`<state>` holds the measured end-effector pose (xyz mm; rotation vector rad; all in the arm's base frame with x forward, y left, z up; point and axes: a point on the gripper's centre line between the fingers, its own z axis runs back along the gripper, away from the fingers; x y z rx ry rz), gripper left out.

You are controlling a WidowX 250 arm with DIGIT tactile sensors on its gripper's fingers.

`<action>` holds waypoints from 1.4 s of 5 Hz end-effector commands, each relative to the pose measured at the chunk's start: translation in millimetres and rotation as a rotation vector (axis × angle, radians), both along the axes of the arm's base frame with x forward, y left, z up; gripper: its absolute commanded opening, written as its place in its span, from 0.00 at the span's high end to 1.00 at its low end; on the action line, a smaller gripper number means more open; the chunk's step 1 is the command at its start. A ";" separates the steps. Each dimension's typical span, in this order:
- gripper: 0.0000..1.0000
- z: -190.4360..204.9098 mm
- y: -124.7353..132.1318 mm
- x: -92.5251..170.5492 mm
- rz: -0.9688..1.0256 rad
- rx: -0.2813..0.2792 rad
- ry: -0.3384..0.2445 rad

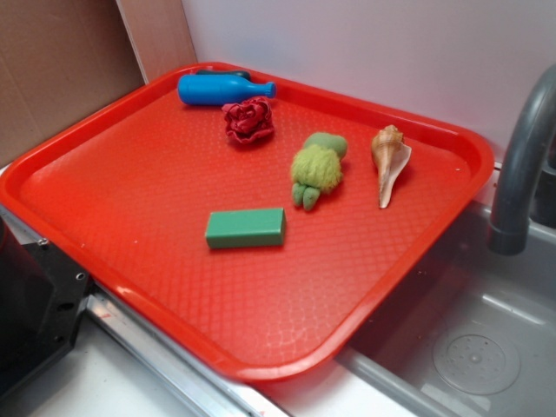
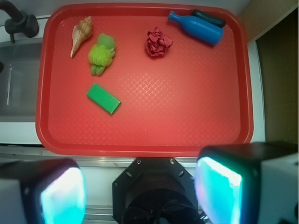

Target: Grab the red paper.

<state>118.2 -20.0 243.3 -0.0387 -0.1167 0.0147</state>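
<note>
Paper is what I'm after: the red paper (image 2: 158, 42), a small crumpled wad with rose-like folds, lies in the upper middle of the wrist view, on the tray (image 2: 187, 116). My gripper (image 2: 140, 191) hangs at the bottom edge of that view, outside the tray's near rim, fingers (image 2: 218, 191) spread wide with nothing between them. So the reach is not yet begun, by my reckoning.

To do it well I should travel up the frame and a little right until the wad sits between my fingers, then descend. The blue bottle (image 2: 196, 27) lies near the wad, to its upper right, so I should keep my spread from clipping it. The fuzzy green toy (image 2: 102, 55) and the shell (image 2: 81, 34) sit well apart at the upper left, and the green block (image 2: 103, 98) lower left, clear of my path. Crumpled paper is light and springy; I judge a low, centred pinch holds best.
</note>
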 end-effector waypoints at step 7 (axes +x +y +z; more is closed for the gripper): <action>0.00 -169.9 60.5 201.1 0.042 -0.177 -0.139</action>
